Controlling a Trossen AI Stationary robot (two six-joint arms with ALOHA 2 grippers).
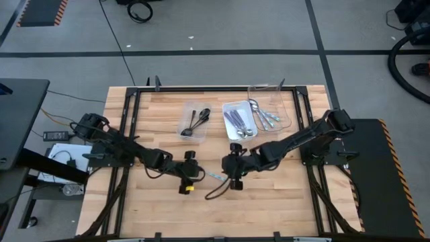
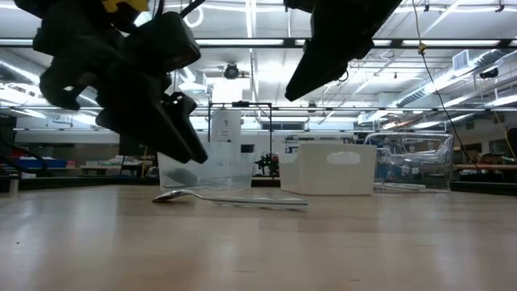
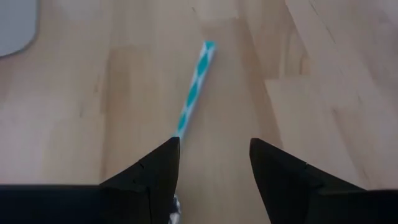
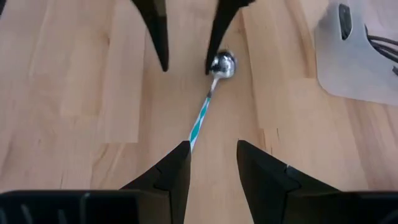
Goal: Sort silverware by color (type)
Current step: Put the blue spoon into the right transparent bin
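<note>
One spoon [image 1: 213,176] with a light blue and white patterned handle [image 3: 194,87] and a shiny bowl [image 4: 222,64] lies flat on the wood between my two grippers. My left gripper [image 1: 191,176] is open and low over the bowl end; in the low view its fingers [image 2: 190,145] end just above the spoon [image 2: 230,198]. My right gripper [image 1: 232,168] is open and higher [image 2: 339,48], over the handle's free end [image 4: 193,134]. Other spoons lie in three trays at the far side.
At the far side stand a clear tray with dark spoons [image 1: 195,122], a white tray with purple-handled spoons [image 1: 240,121] and a clear tray with silver and blue spoons [image 1: 269,111]. A black frame [image 1: 134,107] borders the table. Bare wood lies toward the near edge.
</note>
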